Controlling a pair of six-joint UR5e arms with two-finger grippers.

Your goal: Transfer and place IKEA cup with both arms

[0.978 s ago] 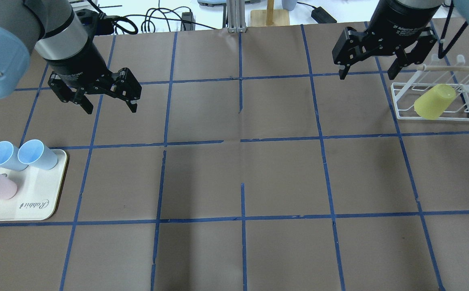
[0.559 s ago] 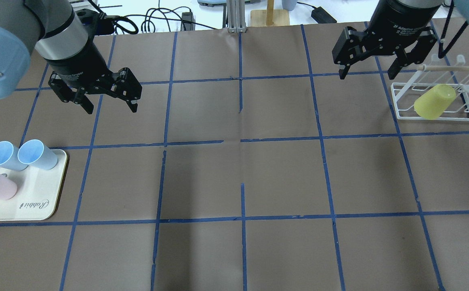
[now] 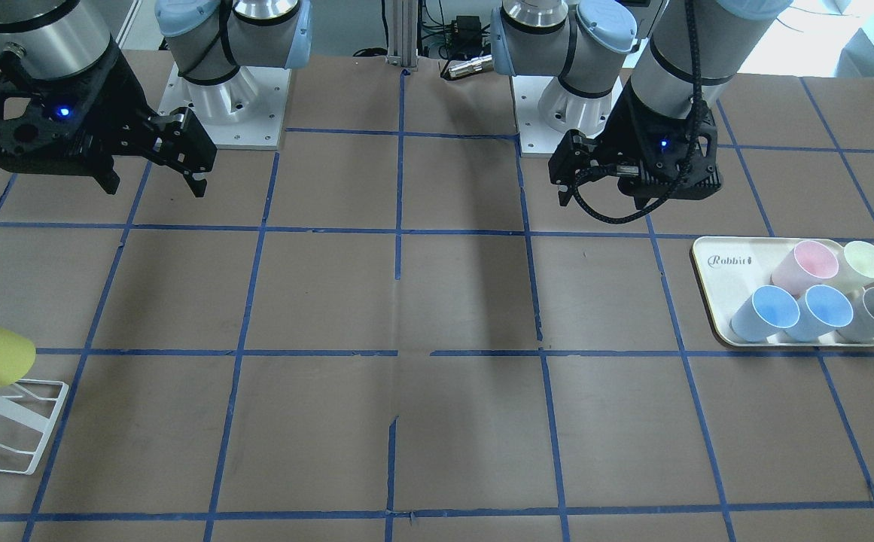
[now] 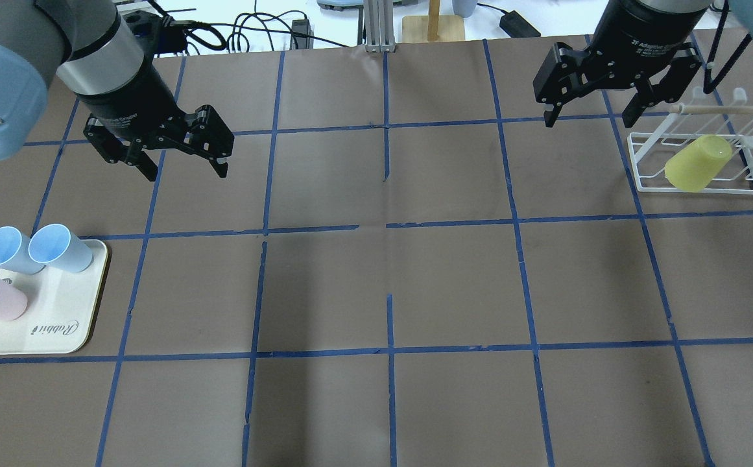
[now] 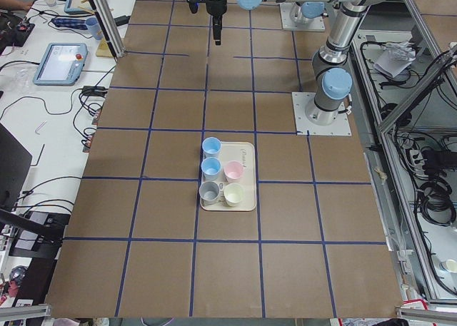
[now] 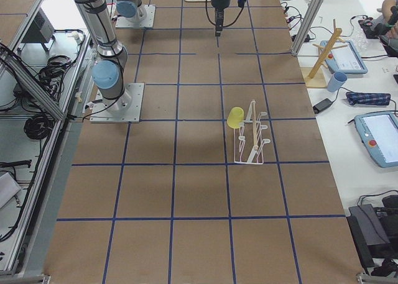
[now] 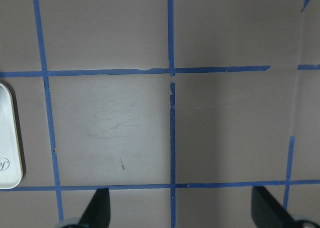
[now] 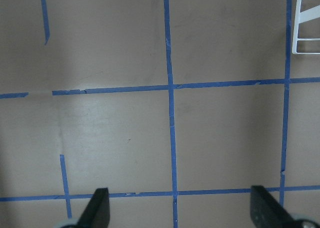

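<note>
IKEA cup (image 4: 698, 163) lies tilted on the wire rack (image 4: 648, 139), just outboard of my right gripper (image 4: 588, 122); left gripper (image 4: 186, 174) far. Both wide open, empty.

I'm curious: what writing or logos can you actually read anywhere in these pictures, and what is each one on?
"Rabbit", in script lettering, on the cream tray.
"2F Adaptive", in white print on the black body of the right hand; the rest of that line is too blurred to read.
White print on the left hand: too blurred to read.
Nothing else is legible.
</note>
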